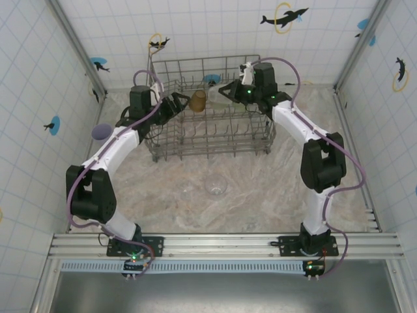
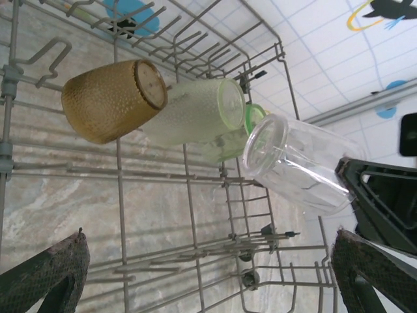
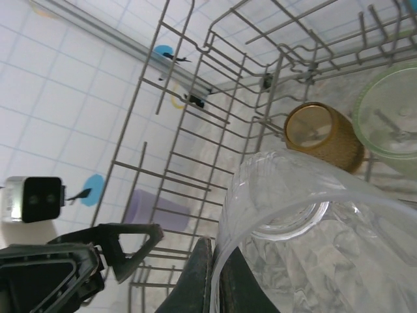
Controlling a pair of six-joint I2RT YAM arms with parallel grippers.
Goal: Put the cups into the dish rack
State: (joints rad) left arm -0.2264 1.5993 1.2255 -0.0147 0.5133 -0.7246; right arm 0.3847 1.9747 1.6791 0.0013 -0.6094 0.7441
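**Right gripper holds a clear tumbler over the rack; left gripper stands wide open**

The dish rack (image 1: 215, 147) sits at 12 o'clock on the table (image 1: 273, 189). Inside it an amber cup (image 2: 114, 100) lies tilted on the tines. A pale green cup (image 2: 195, 111) is just beside it at its 3 o'clock, and a second green cup (image 2: 242, 134) shows partly behind that.

The right gripper (image 3: 212, 283), reaching in from the rack's 2 o'clock, is pinched on the rim of a clear tumbler (image 2: 296, 160), which it holds above the rack floor.

The left gripper (image 1: 174, 104) hovers at the rack's 10 o'clock with its jaws spread and nothing between them.

A lilac cup (image 1: 101, 132) stands outside the rack at 9 o'clock. A loose clear cup (image 1: 215, 187) stands on the table at the rack's 6 o'clock.
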